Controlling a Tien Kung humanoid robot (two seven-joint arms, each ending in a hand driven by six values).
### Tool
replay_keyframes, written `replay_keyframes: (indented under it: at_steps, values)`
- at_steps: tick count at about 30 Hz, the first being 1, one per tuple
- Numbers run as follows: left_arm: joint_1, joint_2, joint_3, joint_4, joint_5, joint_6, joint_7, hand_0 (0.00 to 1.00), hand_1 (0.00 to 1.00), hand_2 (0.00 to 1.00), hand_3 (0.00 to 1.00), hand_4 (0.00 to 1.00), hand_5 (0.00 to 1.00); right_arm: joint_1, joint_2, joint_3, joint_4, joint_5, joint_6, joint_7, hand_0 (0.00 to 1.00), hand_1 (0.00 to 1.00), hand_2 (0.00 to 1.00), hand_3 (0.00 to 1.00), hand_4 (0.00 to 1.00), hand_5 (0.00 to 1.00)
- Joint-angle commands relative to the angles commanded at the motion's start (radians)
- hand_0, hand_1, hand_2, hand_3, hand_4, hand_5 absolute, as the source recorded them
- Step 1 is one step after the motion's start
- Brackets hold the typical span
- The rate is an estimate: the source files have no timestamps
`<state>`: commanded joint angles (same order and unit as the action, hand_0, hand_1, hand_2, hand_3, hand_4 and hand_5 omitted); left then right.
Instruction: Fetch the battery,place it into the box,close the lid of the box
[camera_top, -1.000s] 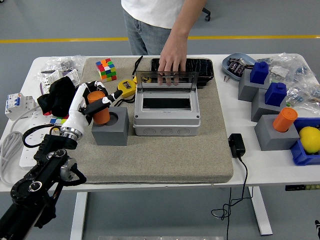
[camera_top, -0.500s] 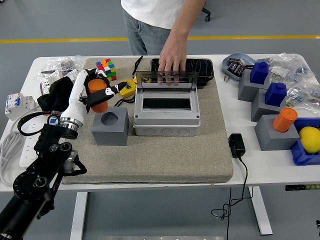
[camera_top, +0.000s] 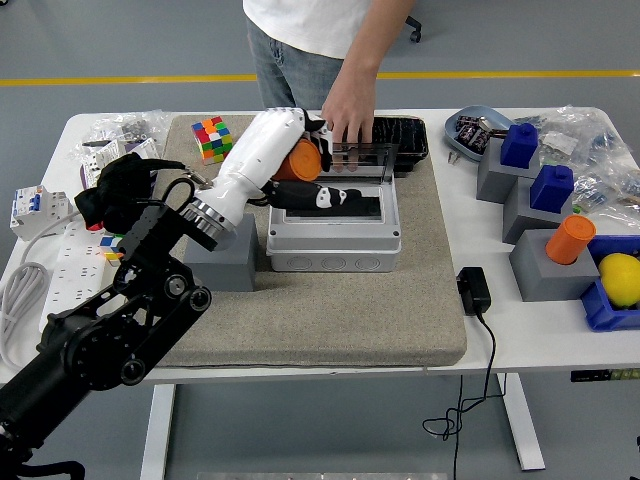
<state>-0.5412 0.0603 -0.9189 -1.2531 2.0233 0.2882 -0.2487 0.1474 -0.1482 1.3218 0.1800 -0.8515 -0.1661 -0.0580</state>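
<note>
My left hand (camera_top: 305, 175) is shut on an orange cylinder battery (camera_top: 297, 161) and holds it over the left part of the open grey box (camera_top: 335, 240). The box's clear lid (camera_top: 362, 158) stands up at the back. A person's hand (camera_top: 347, 118) rests on the top edge of the lid. The grey block (camera_top: 225, 262) that the battery stood in is partly hidden behind my left forearm. My right hand is out of view.
A black tray (camera_top: 408, 138) lies behind the box. A Rubik's cube (camera_top: 211, 137) and a yellow tape measure sit at the back left. Grey blocks with blue and orange cylinders (camera_top: 569, 240), a blue bin with a lemon (camera_top: 620, 278) stand at the right. A black adapter (camera_top: 473, 290) lies beside the mat.
My left hand lifted the orange battery out of the grey block, then swung right with it to above the open box. The person's hand has stayed on the lid.
</note>
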Motion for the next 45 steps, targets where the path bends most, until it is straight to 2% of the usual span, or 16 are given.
replay_keyframes:
  at_steps: [5,8,14,20,32,36,37,42,43,45]
  values:
    - [-0.042,-0.045,0.057,0.059,0.000,-0.002,-0.001,0.027,0.002,0.002,0.002,0.934,0.626,0.006,-0.002,-0.012,0.000,0.008,-0.002,0.005,0.846,0.833,0.806,0.828,0.998,0.998]
    - [-0.059,-0.060,0.081,0.094,-0.013,-0.003,-0.005,0.027,0.002,0.002,0.002,0.934,0.641,0.007,-0.002,-0.017,0.000,0.009,-0.003,0.005,0.846,0.832,0.806,0.828,0.998,0.998]
    - [-0.076,-0.060,0.122,0.159,-0.032,0.000,-0.013,0.028,0.002,0.002,0.002,0.936,0.638,0.006,-0.003,-0.010,0.000,-0.001,-0.004,0.002,0.845,0.832,0.806,0.827,0.998,0.998]
    - [-0.094,-0.060,0.159,0.252,-0.054,0.015,-0.041,0.030,0.002,0.002,0.002,0.940,0.637,0.008,-0.002,-0.019,0.000,0.005,-0.006,0.006,0.846,0.832,0.806,0.825,0.998,0.998]
    - [-0.128,-0.060,0.197,0.348,-0.114,0.029,-0.061,0.031,0.002,0.002,0.002,0.946,0.637,0.010,-0.004,-0.020,0.000,-0.001,-0.008,0.002,0.846,0.831,0.806,0.825,0.998,0.998]
    - [-0.148,-0.060,0.197,0.398,-0.139,0.017,-0.077,0.031,0.002,0.002,0.002,0.946,0.637,0.010,-0.004,-0.034,0.000,0.008,-0.009,0.004,0.846,0.831,0.806,0.825,0.998,0.998]
    - [-0.153,-0.060,0.195,0.419,-0.138,0.013,-0.081,0.031,0.002,0.002,0.002,0.998,0.459,0.010,-0.004,-0.036,0.000,0.008,-0.009,0.005,0.846,0.831,0.806,0.825,0.998,0.998]
    - [-0.168,-0.060,0.190,0.455,-0.129,-0.003,-0.095,0.031,0.002,0.002,0.002,0.998,0.459,0.010,-0.005,-0.029,0.000,0.001,-0.010,0.000,0.846,0.831,0.806,0.825,0.998,0.998]
    - [-0.169,-0.060,0.187,0.459,-0.122,-0.006,-0.094,0.030,0.002,0.002,0.002,0.998,0.185,0.009,-0.006,-0.027,0.000,-0.001,-0.010,-0.001,0.845,0.831,0.805,0.823,0.998,0.998]
    - [-0.175,-0.060,0.183,0.469,-0.113,-0.007,-0.092,0.030,0.002,0.002,0.002,0.998,0.185,0.009,-0.007,-0.028,0.000,-0.001,-0.010,-0.002,0.845,0.831,0.805,0.823,0.998,0.998]
